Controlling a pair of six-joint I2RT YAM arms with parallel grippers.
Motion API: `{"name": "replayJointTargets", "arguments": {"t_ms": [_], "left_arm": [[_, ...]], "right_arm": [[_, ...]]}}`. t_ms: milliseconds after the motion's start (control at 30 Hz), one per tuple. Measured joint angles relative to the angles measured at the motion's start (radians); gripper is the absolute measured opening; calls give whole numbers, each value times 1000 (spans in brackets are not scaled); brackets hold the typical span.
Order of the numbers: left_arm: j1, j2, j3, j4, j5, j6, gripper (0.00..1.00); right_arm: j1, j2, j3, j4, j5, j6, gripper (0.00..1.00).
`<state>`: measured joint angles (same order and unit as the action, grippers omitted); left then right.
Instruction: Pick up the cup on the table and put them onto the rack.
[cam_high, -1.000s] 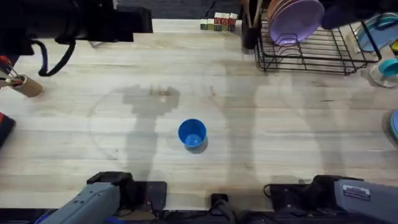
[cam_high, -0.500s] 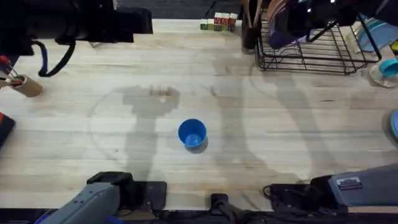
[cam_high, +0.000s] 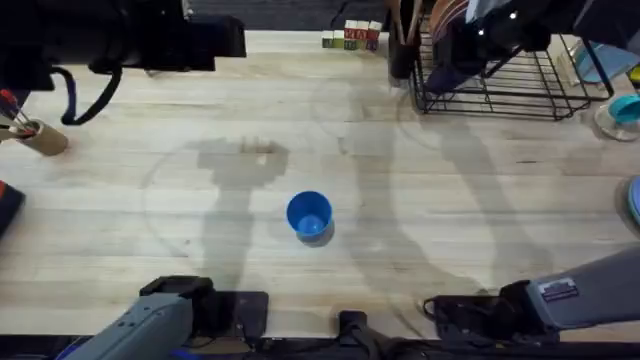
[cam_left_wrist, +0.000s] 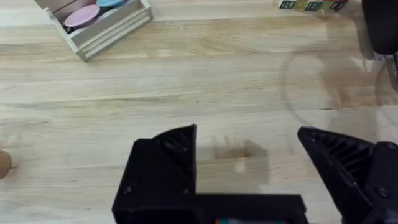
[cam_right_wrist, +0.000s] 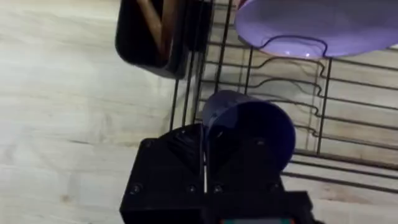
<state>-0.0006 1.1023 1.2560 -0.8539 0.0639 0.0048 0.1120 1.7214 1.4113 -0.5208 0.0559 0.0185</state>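
Nearest the arm bases, the blue cup stood upright and alone on the pale wooden surface, mouth up, well apart from both arms. Over on the left, the left gripper hung above bare wood with its black jaws spread wide and nothing between them; a tan tube lay by the left edge. And there it was at the far right: the right gripper had its jaws clamped on the rim of the purple cup, holding it tipped over the near edge of the black wire rack. A lilac plate stood in the rack's dividers just beyond the cup, and a dark utensil holder hung on the rack's side.
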Motion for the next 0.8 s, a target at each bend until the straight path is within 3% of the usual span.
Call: {"name": "replayJointTargets", "arguments": {"t_ms": [800], "left_arm": [[0,31,0,2,0,0,993]], "right_arm": [[20,54,1,-2,0,56,31]]}}
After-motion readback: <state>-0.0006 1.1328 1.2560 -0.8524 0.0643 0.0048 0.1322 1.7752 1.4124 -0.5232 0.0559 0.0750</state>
